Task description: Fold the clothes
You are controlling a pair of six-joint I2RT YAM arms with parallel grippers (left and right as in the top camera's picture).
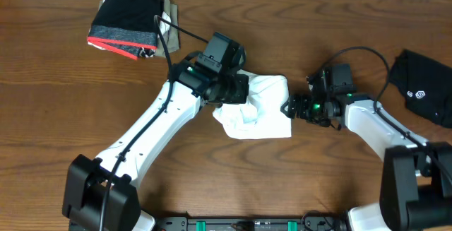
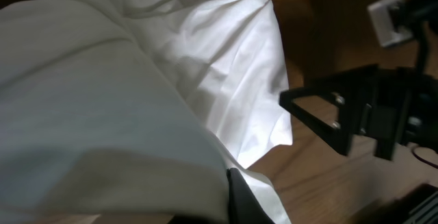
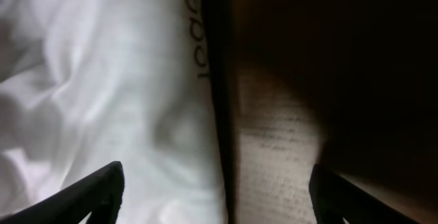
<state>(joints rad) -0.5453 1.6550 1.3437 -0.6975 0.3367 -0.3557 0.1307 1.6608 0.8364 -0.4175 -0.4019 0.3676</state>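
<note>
the white shirt (image 1: 260, 111) lies bunched, only part folded; the black garment (image 1: 427, 90) waits untouched. left gripper (image 1: 240, 93) pinches the shirt, right gripper (image 1: 289, 109) stands open.

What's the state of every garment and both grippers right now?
white shirt: partly folded mid-table, its right part flat.
black garment: white logo showing, lying loose at the right edge, untouched.
dark pile: folded, at the far left corner, untouched.
left gripper: shut on the white shirt's left side.
right gripper: open, fingers straddling the shirt's right edge, nothing clamped.
</note>
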